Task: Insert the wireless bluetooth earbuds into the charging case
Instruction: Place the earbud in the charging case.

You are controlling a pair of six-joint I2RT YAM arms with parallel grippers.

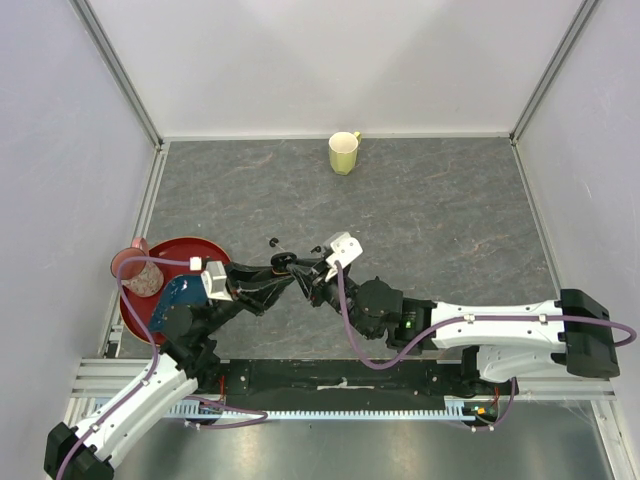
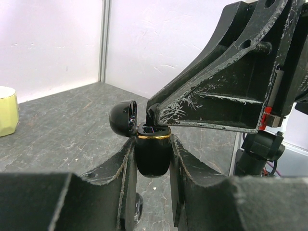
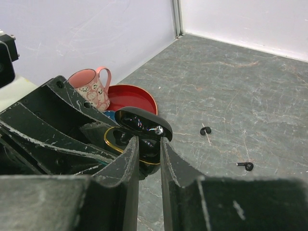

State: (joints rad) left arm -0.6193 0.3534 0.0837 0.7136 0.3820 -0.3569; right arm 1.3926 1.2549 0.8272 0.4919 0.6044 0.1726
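My left gripper [image 2: 153, 144] is shut on the black charging case [image 2: 153, 155], which has a gold rim and is held above the table. Its lid [image 2: 123, 118] stands open. My right gripper [image 3: 149, 140] comes in from the right, shut on the open case too. From above, both grippers [image 1: 276, 272] [image 1: 304, 275] meet near the table's middle. Two earbuds [image 3: 206, 130] [image 3: 248, 166] lie loose on the table beyond them.
A red plate [image 1: 190, 248] with a blue object [image 1: 185, 293] on it and a pink mug [image 1: 140, 272] sit at the left edge. A yellow mug [image 1: 344, 153] stands at the back. A dark rounded object [image 2: 138, 204] lies on the table under the left gripper.
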